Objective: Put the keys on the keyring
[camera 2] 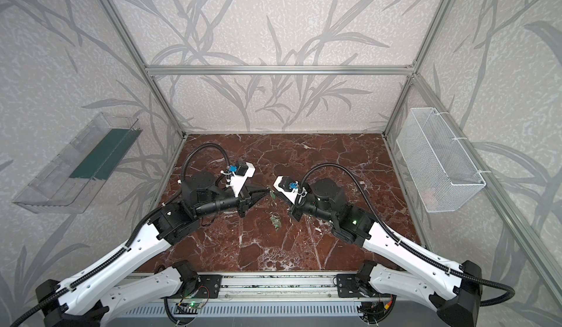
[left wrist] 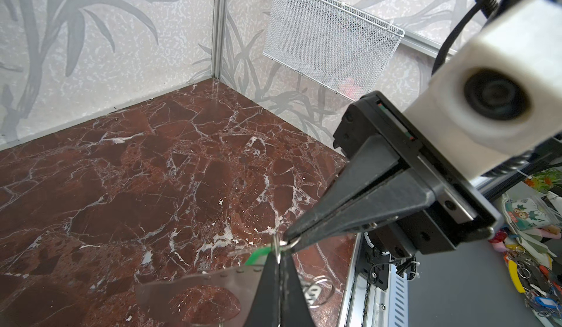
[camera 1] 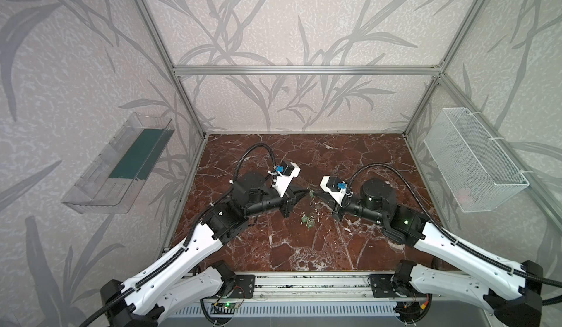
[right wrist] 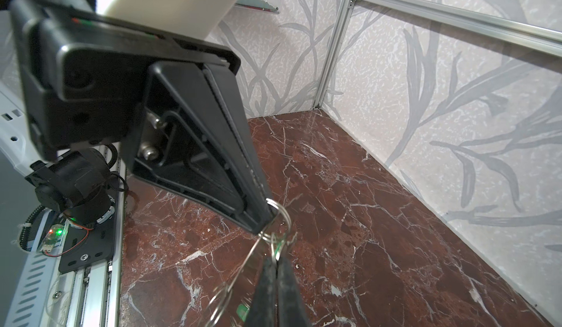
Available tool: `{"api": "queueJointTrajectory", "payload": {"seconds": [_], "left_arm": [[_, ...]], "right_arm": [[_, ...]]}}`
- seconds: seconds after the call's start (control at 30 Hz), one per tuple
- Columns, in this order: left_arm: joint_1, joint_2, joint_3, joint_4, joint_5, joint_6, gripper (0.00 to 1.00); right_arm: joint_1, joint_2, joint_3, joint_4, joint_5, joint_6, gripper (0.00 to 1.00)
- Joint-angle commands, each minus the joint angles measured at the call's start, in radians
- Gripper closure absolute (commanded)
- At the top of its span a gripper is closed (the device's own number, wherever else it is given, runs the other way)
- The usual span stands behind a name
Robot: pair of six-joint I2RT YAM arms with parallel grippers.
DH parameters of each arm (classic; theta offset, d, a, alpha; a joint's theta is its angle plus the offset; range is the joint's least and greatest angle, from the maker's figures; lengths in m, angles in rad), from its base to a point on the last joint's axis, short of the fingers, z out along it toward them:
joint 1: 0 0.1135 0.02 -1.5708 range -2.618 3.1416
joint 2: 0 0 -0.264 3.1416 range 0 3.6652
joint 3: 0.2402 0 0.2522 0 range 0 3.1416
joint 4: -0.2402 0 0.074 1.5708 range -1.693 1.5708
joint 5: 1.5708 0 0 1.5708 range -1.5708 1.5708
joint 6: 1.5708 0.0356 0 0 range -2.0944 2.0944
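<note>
Clamping the flat grey keyring point(left wrist: 213, 278), left gripper point(left wrist: 278, 261) meets right gripper point(left wrist: 290, 238), closed seemingly on a wire loop point(left wrist: 282, 244).

Keys point(camera 1: 307, 220) lie on the table point(camera 1: 319, 249), near its middle

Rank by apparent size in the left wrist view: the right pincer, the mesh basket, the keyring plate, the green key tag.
1. Right pincer, swollen by nearness.
2. Mesh basket, far off.
3. Keyring plate, partly cropped and hidden; rank against the basket unsure.
4. Green key tag.
</note>
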Motion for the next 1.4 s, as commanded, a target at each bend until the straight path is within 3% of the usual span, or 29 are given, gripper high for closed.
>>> {"api": "queueJointTrajectory", "payload": {"seconds": [0.0, 0.37, 0.43, 0.5, 0.63, 0.73, 1.0, 1.37], "left_arm": [[-0.003, -0.043, 0.002, 0.096, -0.003, -0.009, 1.0], [-0.002, -0.04, -0.008, 0.122, 0.014, -0.02, 1.0], [-0.003, -0.041, -0.011, 0.121, 0.014, -0.02, 1.0], [-0.003, -0.043, -0.012, 0.122, 0.016, -0.02, 1.0], [-0.003, -0.042, -0.014, 0.123, 0.02, -0.022, 1.0], [-0.003, -0.042, -0.016, 0.128, 0.025, -0.024, 1.0], [-0.003, -0.035, -0.023, 0.151, 0.045, -0.042, 1.0], [-0.003, -0.025, -0.006, 0.132, 0.077, -0.038, 1.0]], "right_arm": [[0.014, -0.003, -0.024, 0.001, -0.009, 0.017, 1.0], [0.036, 0.003, -0.063, 0.05, -0.005, 0.081, 1.0], [0.036, -0.014, -0.07, 0.052, 0.032, 0.094, 0.94], [0.034, -0.039, -0.085, 0.064, 0.061, 0.105, 0.75], [0.003, -0.086, -0.12, 0.084, 0.054, 0.154, 0.72], [-0.04, -0.119, -0.14, 0.115, 0.004, 0.208, 0.72], [-0.196, -0.119, -0.17, 0.348, -0.313, 0.465, 0.68], [-0.239, 0.021, -0.119, 0.5, -0.488, 0.612, 0.77]]}}
